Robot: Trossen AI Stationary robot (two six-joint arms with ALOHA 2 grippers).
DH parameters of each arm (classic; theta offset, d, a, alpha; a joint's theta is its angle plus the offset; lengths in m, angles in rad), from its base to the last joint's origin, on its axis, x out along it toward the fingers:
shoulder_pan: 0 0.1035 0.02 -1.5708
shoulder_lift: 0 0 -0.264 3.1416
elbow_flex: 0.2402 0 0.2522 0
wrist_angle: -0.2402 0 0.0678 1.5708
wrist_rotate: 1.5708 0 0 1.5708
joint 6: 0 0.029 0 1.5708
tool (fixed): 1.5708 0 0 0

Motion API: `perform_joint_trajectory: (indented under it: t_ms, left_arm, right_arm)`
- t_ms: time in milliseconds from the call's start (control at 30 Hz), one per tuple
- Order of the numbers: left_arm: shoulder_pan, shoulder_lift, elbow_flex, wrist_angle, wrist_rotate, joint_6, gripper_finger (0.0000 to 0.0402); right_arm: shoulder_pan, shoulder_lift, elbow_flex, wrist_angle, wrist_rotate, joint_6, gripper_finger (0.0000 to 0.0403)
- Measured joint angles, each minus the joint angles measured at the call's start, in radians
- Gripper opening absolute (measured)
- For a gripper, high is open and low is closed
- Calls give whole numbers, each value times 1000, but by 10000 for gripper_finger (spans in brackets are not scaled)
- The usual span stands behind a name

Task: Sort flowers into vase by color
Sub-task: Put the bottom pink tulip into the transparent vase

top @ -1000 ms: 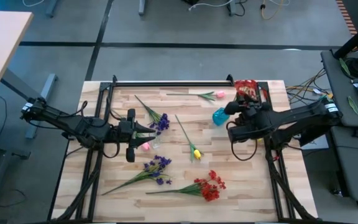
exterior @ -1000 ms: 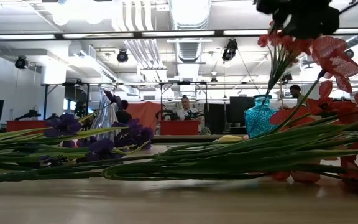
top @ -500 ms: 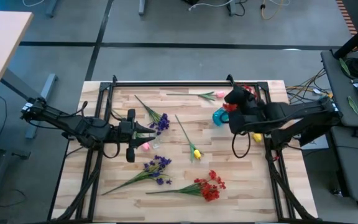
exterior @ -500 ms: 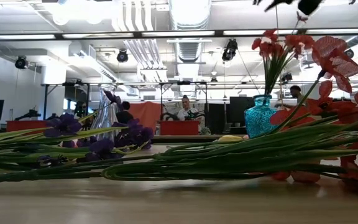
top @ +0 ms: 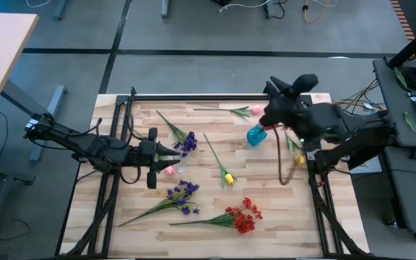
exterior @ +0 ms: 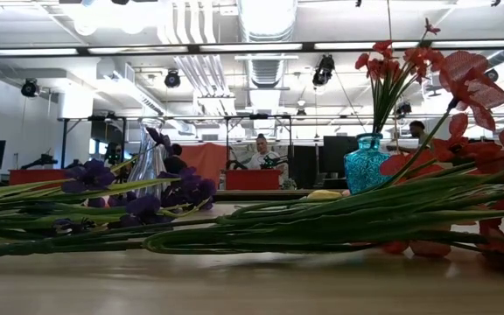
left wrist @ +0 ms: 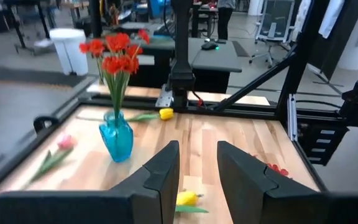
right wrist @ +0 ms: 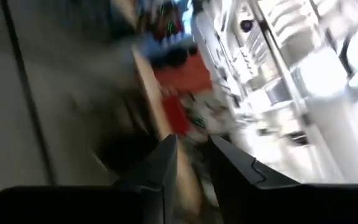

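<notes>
A blue vase (top: 255,136) stands at the table's far right with a red blossom spray (exterior: 398,66) upright in it, also seen in the left wrist view as vase (left wrist: 117,140) and spray (left wrist: 112,53). My right gripper (top: 269,110) hangs high above this vase, pointing level, slightly open and empty. My left gripper (top: 173,152) hovers at mid-left, slightly open and empty, beside a clear vase (exterior: 150,163). On the table lie two purple sprays (top: 185,141) (top: 182,193), a red spray (top: 244,216), a yellow tulip (top: 227,177), a pink tulip (top: 253,110) and a pink bud (top: 169,170).
A yellow bud (left wrist: 166,114) lies near the right arm's base. A black frame rail (top: 201,96) runs along the table's far edge. Bare wood shows between the blue vase and the yellow tulip. People and desks stand in the room beyond.
My right gripper has let go of the red spray and risen well above the blue vase, rolling about a quarter turn as it went. The red spray stays upright in the vase.
</notes>
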Motion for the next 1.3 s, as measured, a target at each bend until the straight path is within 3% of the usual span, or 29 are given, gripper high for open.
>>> perform_joint_trajectory:
  t_ms: [167,267,500,633,833,1000,1100,1300]
  left_arm:
    - [0,-9,4,-109,0,-153,95]
    - [0,-11,57,-337,1,-234,95]
    - [2,71,226,-991,-32,-355,96]
    - [30,155,257,-1206,49,-415,108]
    - [76,264,207,-1225,86,-358,153]
    - [87,326,155,-1197,-111,-280,191]
    - [100,338,134,-1168,-149,-206,208]
    - [126,301,57,-1004,-42,-56,215]
  right_arm:
    - [51,-17,7,20,-267,432,68]
    - [83,-21,7,-33,-417,599,68]
    - [162,-20,7,-239,-527,887,68]
    - [192,-14,5,-329,-569,1010,68]
    - [233,-14,5,-375,-585,1066,70]
    - [265,-27,26,-449,-583,1103,70]
    - [283,-35,27,-483,-584,1127,70]
    - [317,-36,27,-530,-585,1151,70]
